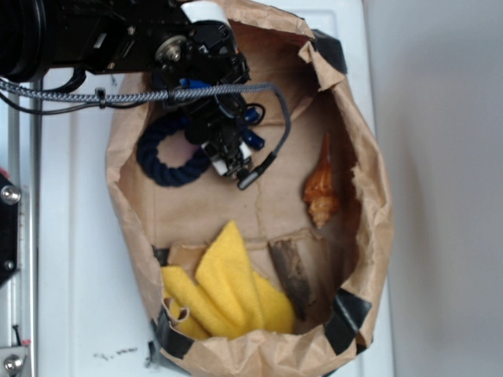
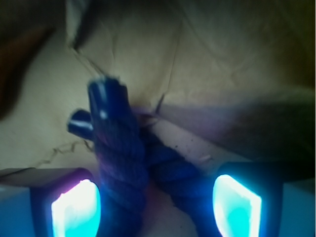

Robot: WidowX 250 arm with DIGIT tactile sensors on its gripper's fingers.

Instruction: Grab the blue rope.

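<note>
my claw (image 2: pixel 157 202) hangs inside the brown paper bag (image 1: pixel 369 196), its two glowing pads (image 2: pixel 76 210) spread apart with the blue rope (image 2: pixel 121 158) lying between them. the rope's loop sits on the bag floor, at the bag's upper left in the exterior view, and the stretch below me runs away from the wrist rather than across it, its capped ends pointing ahead. it lies nearer one pad than the other. the wrist picture is blurred, so i judge, not swear, that neither pad touches it yet.
</note>
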